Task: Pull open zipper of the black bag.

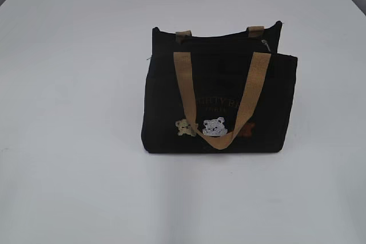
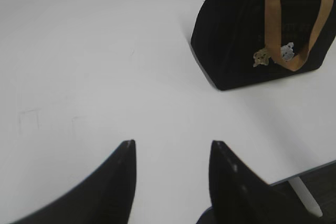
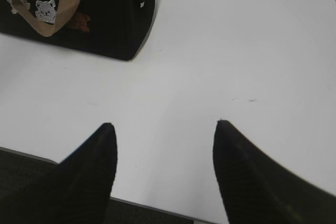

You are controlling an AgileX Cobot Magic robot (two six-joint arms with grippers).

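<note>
Upright near mid-bench (image 1: 68, 141) stands the black bag (image 1: 166, 107), its tan strap (image 1: 184, 92) draped down the front. What seems to be the zipper (image 1: 265, 44) pull glints at its top right corner. Left tool (image 2: 170, 148) and right tool (image 3: 164, 129) both hover well apart from it, jaws spread, holding nothing.

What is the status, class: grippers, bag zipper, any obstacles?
Left gripper and right gripper open, empty, short of black bag. Zipper untouched, pull at right end. Nothing in the way.
</note>
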